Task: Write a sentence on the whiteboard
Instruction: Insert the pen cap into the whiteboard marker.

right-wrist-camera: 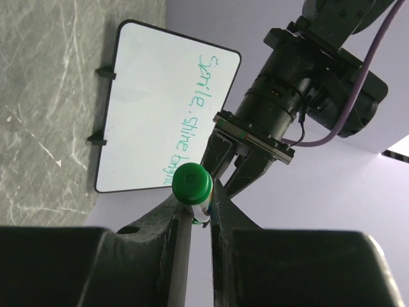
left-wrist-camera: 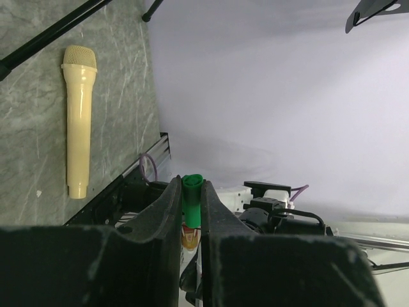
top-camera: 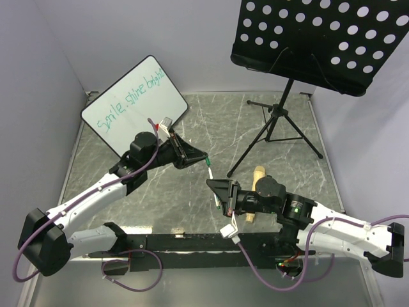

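The whiteboard (top-camera: 137, 118) leans at the table's back left, and the teal sentence (top-camera: 131, 99) runs along its upper long edge. It also shows in the right wrist view, where the whiteboard (right-wrist-camera: 153, 115) carries the sentence (right-wrist-camera: 199, 109). Over the table's middle my two grippers face each other tip to tip. The left gripper (top-camera: 206, 160) (left-wrist-camera: 192, 185) is shut on a green marker cap (left-wrist-camera: 191, 199) (top-camera: 209, 169). The right gripper (top-camera: 215, 186) (right-wrist-camera: 195, 193) is shut on a white marker with a green end (right-wrist-camera: 192, 183). The cap and marker touch.
A black perforated music stand (top-camera: 319, 38) stands at the back right, its tripod legs (top-camera: 281, 128) spreading over the table. A beige microphone (left-wrist-camera: 80, 121) (top-camera: 258, 174) lies beside the right arm. A black rail (top-camera: 192, 242) runs along the near edge.
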`<move>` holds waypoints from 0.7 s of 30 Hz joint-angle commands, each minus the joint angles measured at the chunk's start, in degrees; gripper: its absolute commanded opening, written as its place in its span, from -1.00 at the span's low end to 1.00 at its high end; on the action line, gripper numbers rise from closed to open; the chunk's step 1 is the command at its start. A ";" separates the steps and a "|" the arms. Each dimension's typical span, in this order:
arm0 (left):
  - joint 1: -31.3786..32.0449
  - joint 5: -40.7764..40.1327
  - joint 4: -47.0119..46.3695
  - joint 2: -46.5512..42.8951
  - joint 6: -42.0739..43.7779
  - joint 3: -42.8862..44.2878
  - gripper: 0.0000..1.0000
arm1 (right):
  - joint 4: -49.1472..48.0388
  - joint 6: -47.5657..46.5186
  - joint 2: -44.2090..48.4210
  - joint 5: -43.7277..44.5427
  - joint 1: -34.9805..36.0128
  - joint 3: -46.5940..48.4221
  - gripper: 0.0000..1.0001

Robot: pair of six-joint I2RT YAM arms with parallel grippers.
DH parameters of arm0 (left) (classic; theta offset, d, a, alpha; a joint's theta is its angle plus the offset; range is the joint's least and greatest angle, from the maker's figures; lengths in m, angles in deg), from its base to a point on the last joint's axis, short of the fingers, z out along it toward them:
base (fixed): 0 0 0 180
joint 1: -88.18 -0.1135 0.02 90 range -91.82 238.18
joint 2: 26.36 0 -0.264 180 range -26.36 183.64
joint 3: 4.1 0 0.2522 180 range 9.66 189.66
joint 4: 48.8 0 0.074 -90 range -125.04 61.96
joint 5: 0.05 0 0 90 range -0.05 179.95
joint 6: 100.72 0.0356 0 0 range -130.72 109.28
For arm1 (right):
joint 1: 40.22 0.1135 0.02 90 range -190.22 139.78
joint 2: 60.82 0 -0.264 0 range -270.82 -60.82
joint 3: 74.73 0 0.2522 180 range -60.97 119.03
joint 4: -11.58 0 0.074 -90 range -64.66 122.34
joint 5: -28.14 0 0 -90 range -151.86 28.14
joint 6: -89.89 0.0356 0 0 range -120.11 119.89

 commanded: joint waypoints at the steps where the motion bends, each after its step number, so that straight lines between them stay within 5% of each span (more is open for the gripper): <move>1: -0.28 0.63 -0.54 -0.88 0.74 0.19 -0.98 | -1.67 -0.32 0.17 -0.22 -0.29 2.47 -1.00; 21: -0.63 2.04 -4.85 -2.28 -2.25 -1.75 -0.98 | 0.44 0.21 0.79 -0.66 -0.29 2.04 -1.00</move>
